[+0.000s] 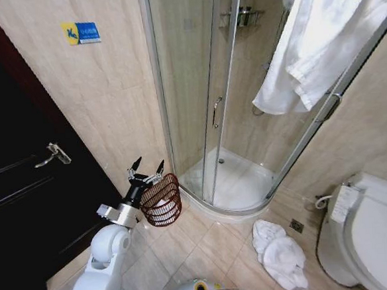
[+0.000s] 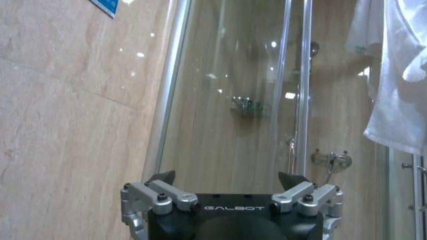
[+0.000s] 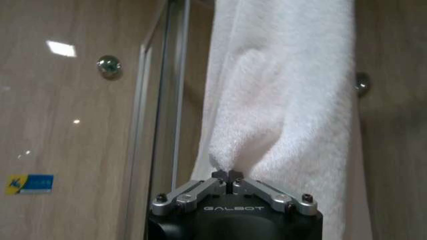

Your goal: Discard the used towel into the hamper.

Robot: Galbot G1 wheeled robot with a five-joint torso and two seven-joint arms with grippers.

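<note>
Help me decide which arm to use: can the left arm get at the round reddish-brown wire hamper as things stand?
Probably yes. The left gripper, open, sits right beside the rim of the hamper near the glass shower door, with nothing between them that I can see.

1. The left gripper (image 1: 147, 168) is hovering with fingers spread, just above the hamper (image 1: 161, 200).
2. The hamper is standing on the tiled floor (image 1: 207, 250) beside the shower enclosure (image 1: 211, 117).
3. A white towel (image 1: 319, 43) is hanging over the enclosure's rail.
4. Crumpled towels (image 1: 279, 253) are lying beside the toilet (image 1: 372, 232).
</note>
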